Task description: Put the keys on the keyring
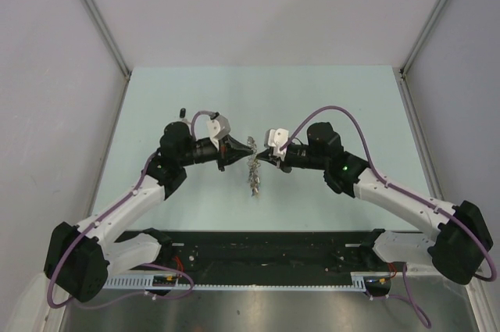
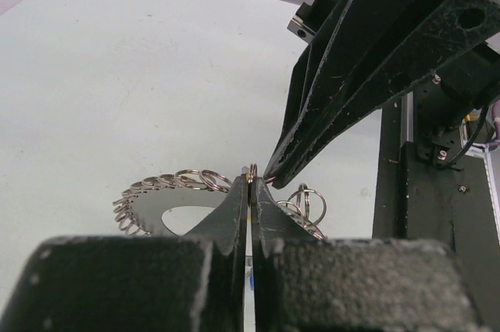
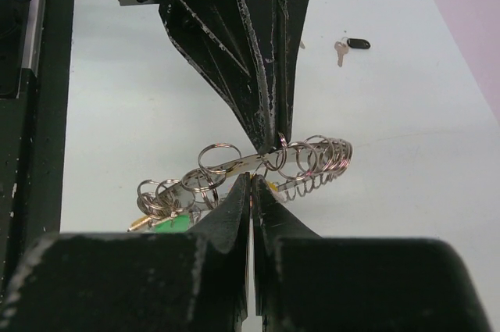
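Observation:
The keyring (image 1: 255,177) hangs above the table's middle, between my two grippers. It is a flat silvery band fringed with small split rings (image 2: 168,185), and green and gold tags (image 3: 168,225) hang under it. My left gripper (image 2: 251,177) is shut, pinching one small split ring of the keyring at its tips. My right gripper (image 3: 251,182) is shut just under the band, tip to tip with the left gripper. A yellow key head (image 3: 269,185) peeks out beside its tips, mostly hidden. A black-headed key (image 3: 353,44) lies alone on the table. The red key is out of view.
The black-headed key (image 1: 182,111) lies on the pale green table (image 1: 328,105) behind the left arm. Grey walls close off both sides and the back. A black rail (image 1: 266,250) with the arm bases runs along the near edge.

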